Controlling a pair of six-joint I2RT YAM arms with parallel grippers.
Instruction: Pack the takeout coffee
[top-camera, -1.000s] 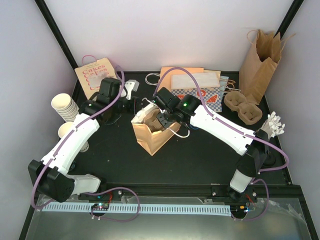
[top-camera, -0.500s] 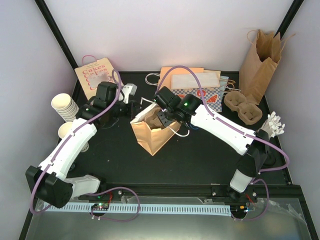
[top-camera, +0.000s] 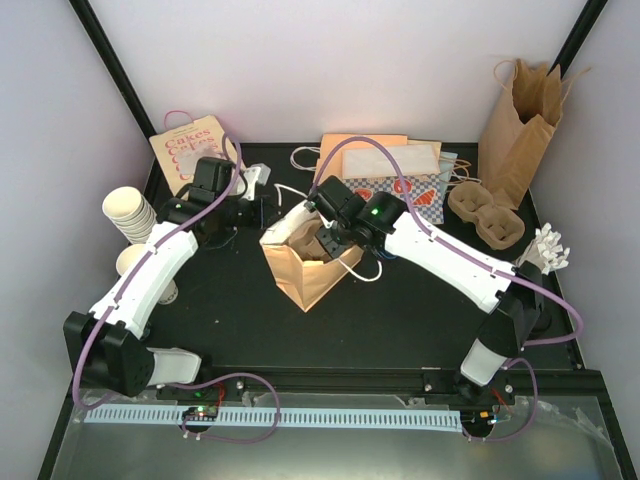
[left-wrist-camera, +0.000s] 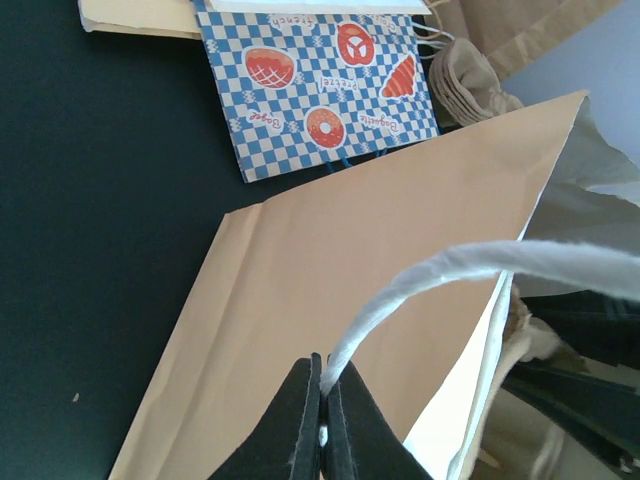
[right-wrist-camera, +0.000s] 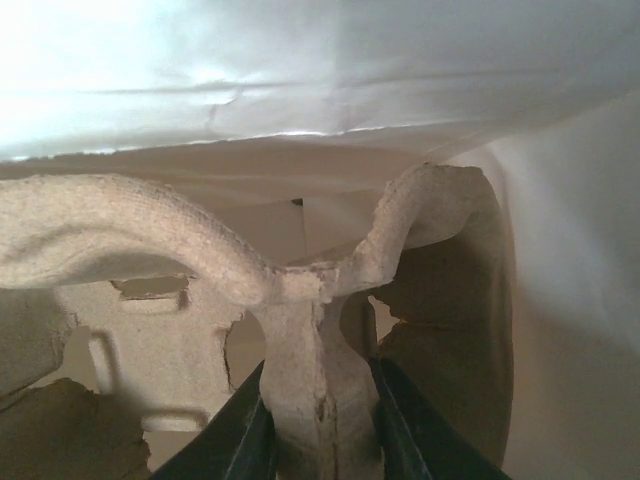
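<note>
A brown paper bag (top-camera: 300, 272) stands open at the table's middle. My left gripper (left-wrist-camera: 322, 400) is shut on its white twisted handle (left-wrist-camera: 440, 268) and holds it in a loose curve beside the bag's left rim (top-camera: 268, 208). My right gripper (right-wrist-camera: 320, 425) is down inside the bag (top-camera: 326, 240). Its jaws press on both sides of the centre post of a grey pulp cup carrier (right-wrist-camera: 312, 340), which stands between the bag's pale inner walls (right-wrist-camera: 560, 330). The takeout coffee is hidden from every view.
Stacked lidless cream cups (top-camera: 128, 212) lie at the left edge. A "Cakes" bag (top-camera: 188, 150) leans at the back left. Flat bags, one blue-checkered (top-camera: 408, 190), lie behind the open bag. Spare pulp carriers (top-camera: 486, 216) and a tall brown bag (top-camera: 520, 120) stand back right.
The left gripper has shifted slightly toward the back with the handle, which still curves loosely. The right gripper stays in the bag, its jaws a little narrower on the carrier.
</note>
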